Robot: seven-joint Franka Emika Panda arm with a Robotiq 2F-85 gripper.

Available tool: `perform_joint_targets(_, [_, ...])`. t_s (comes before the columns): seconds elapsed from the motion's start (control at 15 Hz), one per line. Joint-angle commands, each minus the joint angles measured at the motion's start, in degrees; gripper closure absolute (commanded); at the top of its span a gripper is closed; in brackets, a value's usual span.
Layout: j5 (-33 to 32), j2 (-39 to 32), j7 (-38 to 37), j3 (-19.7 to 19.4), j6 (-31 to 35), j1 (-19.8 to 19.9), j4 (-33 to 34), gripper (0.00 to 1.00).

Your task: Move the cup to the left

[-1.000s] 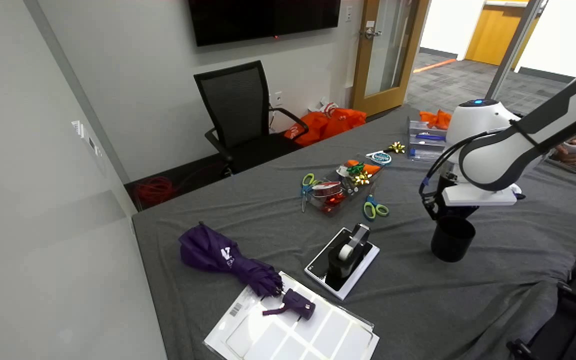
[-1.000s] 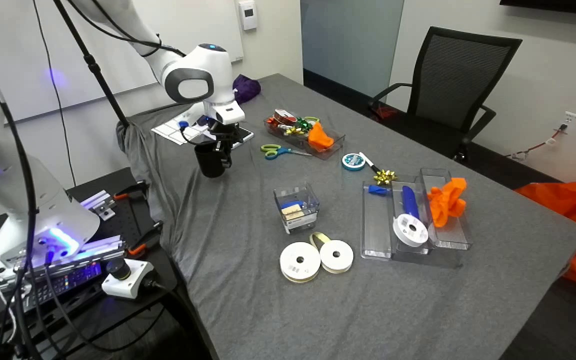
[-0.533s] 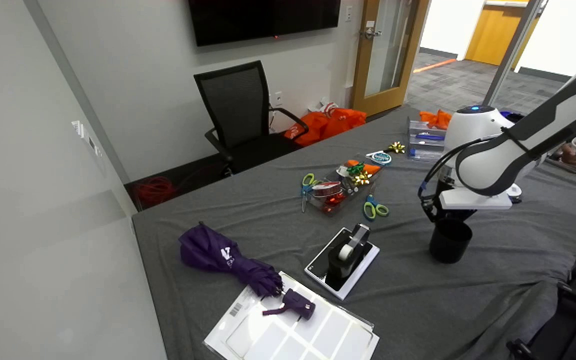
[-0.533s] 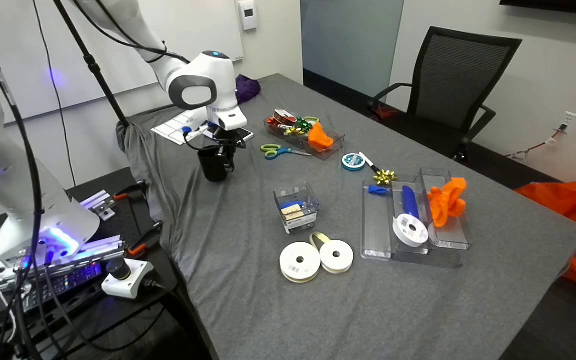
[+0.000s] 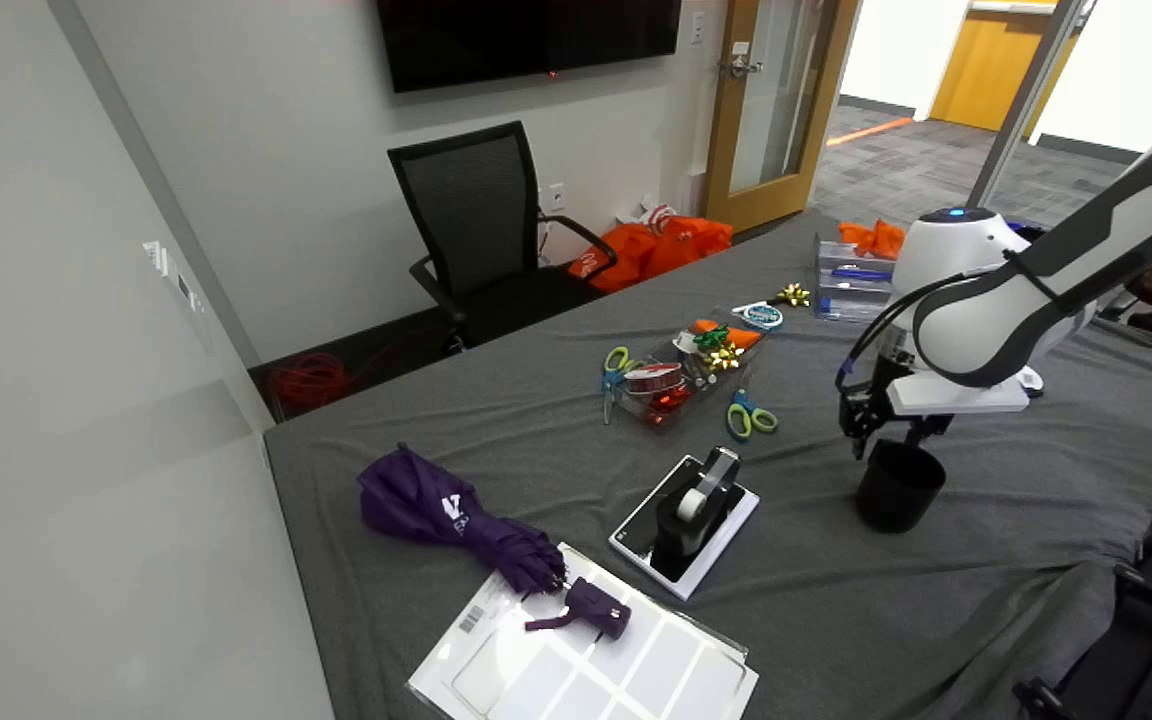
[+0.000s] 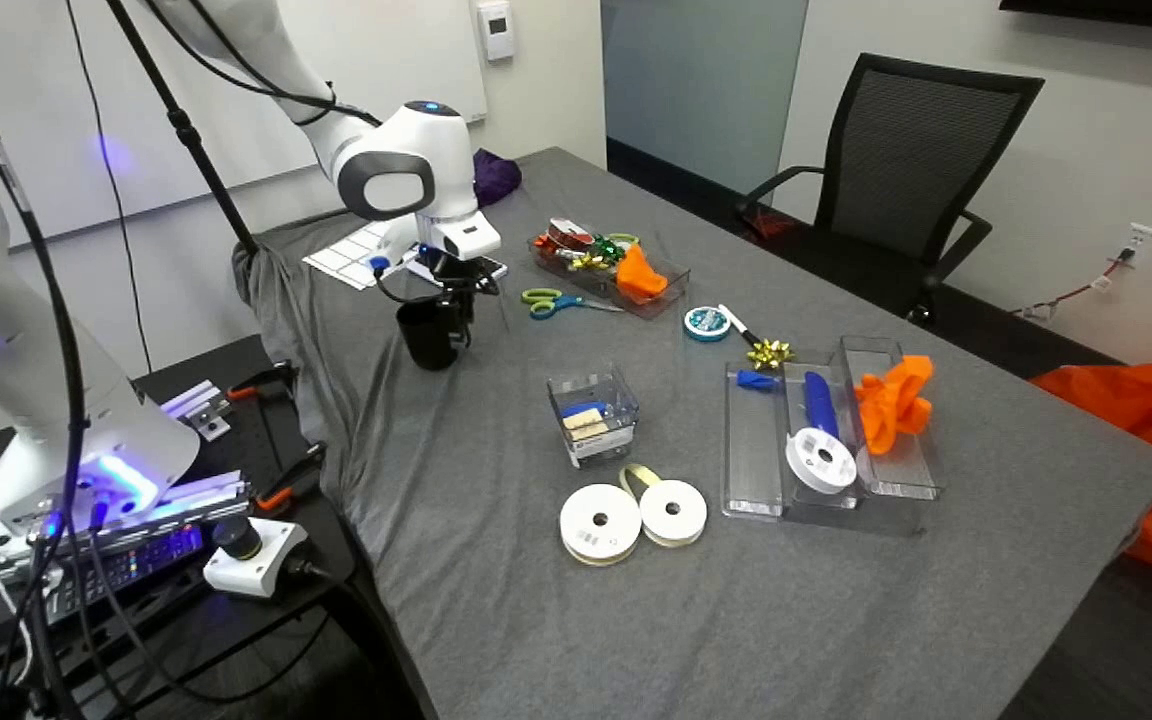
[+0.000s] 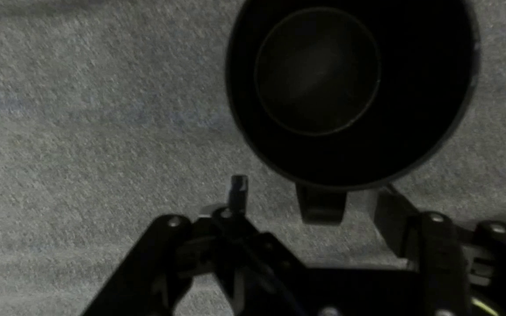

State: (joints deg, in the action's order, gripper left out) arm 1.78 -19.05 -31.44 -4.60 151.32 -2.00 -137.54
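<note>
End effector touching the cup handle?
Apart. In the wrist view, gray cloth shows between the cup handle and both fingers of the open end effector.

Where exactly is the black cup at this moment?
In an exterior view, the black cup sits toward the right on the grey tablecloth, right of the tape dispenser. In the wrist view, the open gripper appears to straddle its handle.
</note>
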Motion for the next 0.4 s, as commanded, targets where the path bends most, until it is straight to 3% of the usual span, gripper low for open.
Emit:
perform_joint_targets(0.0, [1.6,4.7,8.1,-0.3,-2.2,2.0,-1.5,0.00])
perform_joint_targets(0.33, [-1.1,12.3,19.8,-2.7,-10.3,5.6,-0.7,0.00])
